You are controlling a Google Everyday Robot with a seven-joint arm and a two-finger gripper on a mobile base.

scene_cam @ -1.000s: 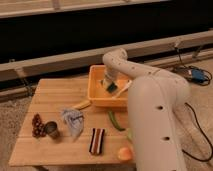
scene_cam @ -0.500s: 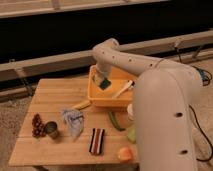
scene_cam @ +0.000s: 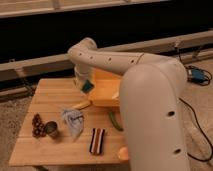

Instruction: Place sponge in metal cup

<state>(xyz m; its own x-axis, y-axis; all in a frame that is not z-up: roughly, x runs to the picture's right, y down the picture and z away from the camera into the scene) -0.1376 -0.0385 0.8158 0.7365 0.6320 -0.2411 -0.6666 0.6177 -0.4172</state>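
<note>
The sponge (scene_cam: pixel 88 86), a small dark teal block, hangs in my gripper (scene_cam: pixel 84 83) just left of the yellow bin's (scene_cam: pixel 106 95) left edge, above the back of the wooden table (scene_cam: pixel 50 95). The gripper is shut on it. The metal cup (scene_cam: pixel 51 130), small, dark and shiny, stands upright near the table's front left. It is well below and to the left of the gripper in the camera view. My white arm (scene_cam: pixel 150 95) fills the right side and hides part of the bin.
A dark red bunch (scene_cam: pixel 36 125) lies just left of the cup. A crumpled grey-blue cloth (scene_cam: pixel 72 120), a banana (scene_cam: pixel 82 105), a long green vegetable (scene_cam: pixel 115 121), a striped dark bar (scene_cam: pixel 96 140) and an orange thing (scene_cam: pixel 122 153) lie on the table.
The gripper has moved left from over the yellow bin to past its left edge, carrying the sponge with it. The things on the table have not moved.
</note>
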